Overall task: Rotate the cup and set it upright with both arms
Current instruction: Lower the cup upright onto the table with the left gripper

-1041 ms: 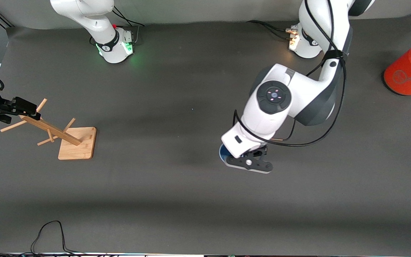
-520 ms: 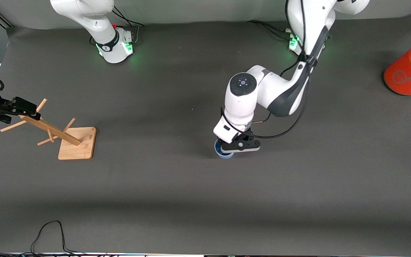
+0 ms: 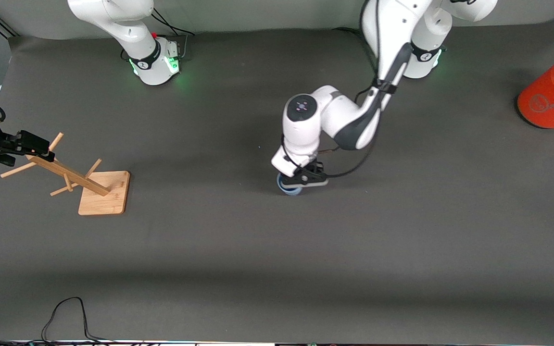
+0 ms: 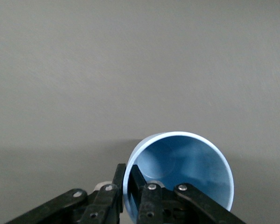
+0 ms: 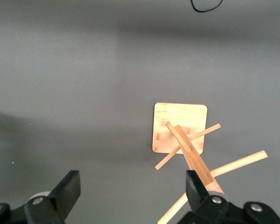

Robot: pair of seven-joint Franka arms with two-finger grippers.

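Note:
The pale-blue cup hangs mouth-up over the middle of the table. My left gripper is shut on its rim, with one finger outside the wall and the other inside. In the front view only a sliver of the cup shows under the left gripper. My right gripper waits open at the right arm's end of the table, beside the top of a wooden peg rack. Its fingers have nothing between them.
The wooden peg rack stands on a square base at the right arm's end. An orange cylinder with a grey lid sits at the left arm's end. A black cable loops along the table edge nearest the front camera.
The left arm has carried the cup toward the right arm's end of the table and toward the robots' bases, its wrist turning. The right arm has not moved.

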